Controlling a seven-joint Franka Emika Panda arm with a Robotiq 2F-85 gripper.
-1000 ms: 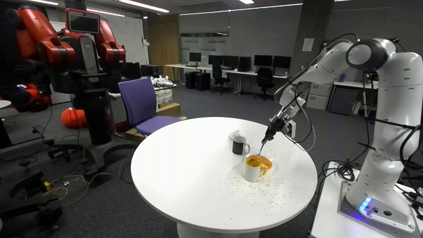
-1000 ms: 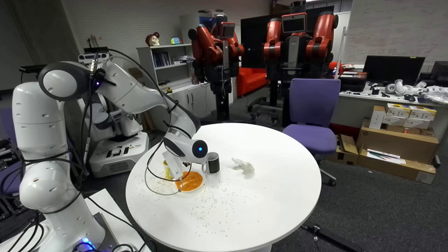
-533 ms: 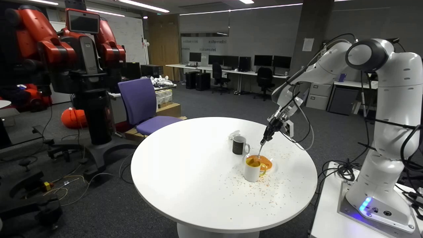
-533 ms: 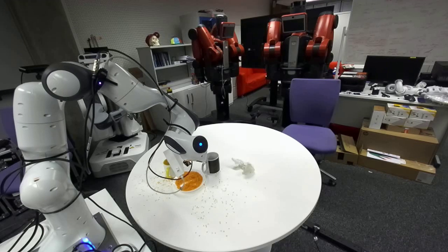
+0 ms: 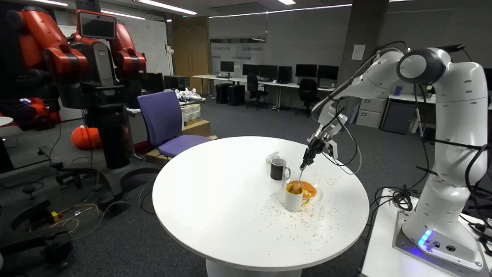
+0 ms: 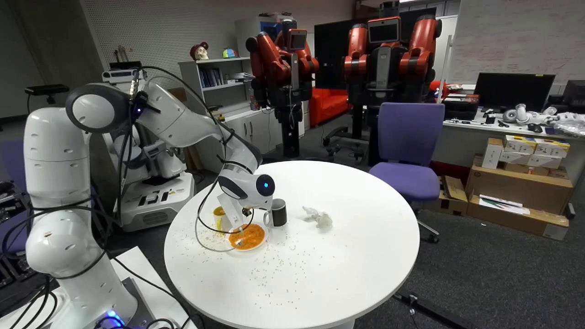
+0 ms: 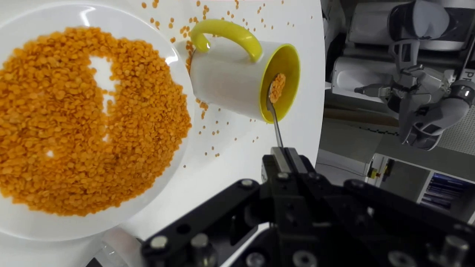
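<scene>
Gripping a spoon (image 7: 277, 128) of lentils (image 7: 278, 88), just brought near-left to the mug (image 5: 293, 202) in an exterior view, seemingly pour-ready.

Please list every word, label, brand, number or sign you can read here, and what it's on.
"informatics", seemingly, in mirror writing, repeated: grey glass-looking wall panel.
"PR", probably, sideways at the wrist view's edge: grey-and-white background robot.
Too small or blurred: white paper sheet on the grey pillar; white-and-yellow cardboard boxes; faint marks on the whiteboard.
None seen: white mug with yellow inside.
</scene>
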